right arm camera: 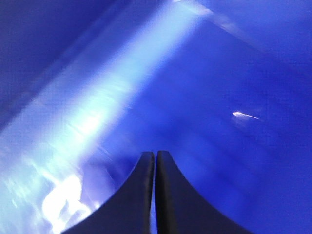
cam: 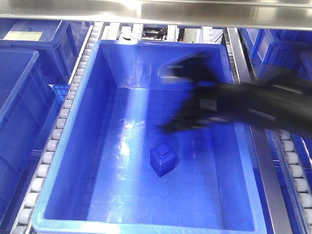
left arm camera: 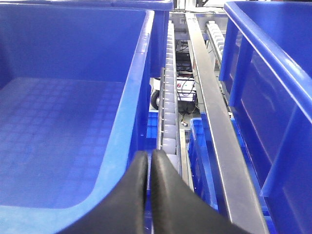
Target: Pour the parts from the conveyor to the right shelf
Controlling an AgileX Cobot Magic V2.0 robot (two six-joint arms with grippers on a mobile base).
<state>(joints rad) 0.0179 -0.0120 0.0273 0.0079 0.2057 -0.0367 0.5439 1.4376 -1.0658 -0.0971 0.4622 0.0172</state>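
Inside the middle bin (cam: 97, 146), 1 part (cam: 163, 160) sits upright.

The black right arm (cam: 258, 105) reaches in from the right edge of the front view, motion-blurred, its black hand (cam: 187, 124) angled downward-left. Both wrist views show each black hand (left arm camera: 149, 163) (right arm camera: 155, 163) with fingers pressed together, gripping nothing.

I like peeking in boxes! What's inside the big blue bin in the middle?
One small blue part sits on the floor of the bin. The right arm reaches in above it and hides some of the floor on that side.
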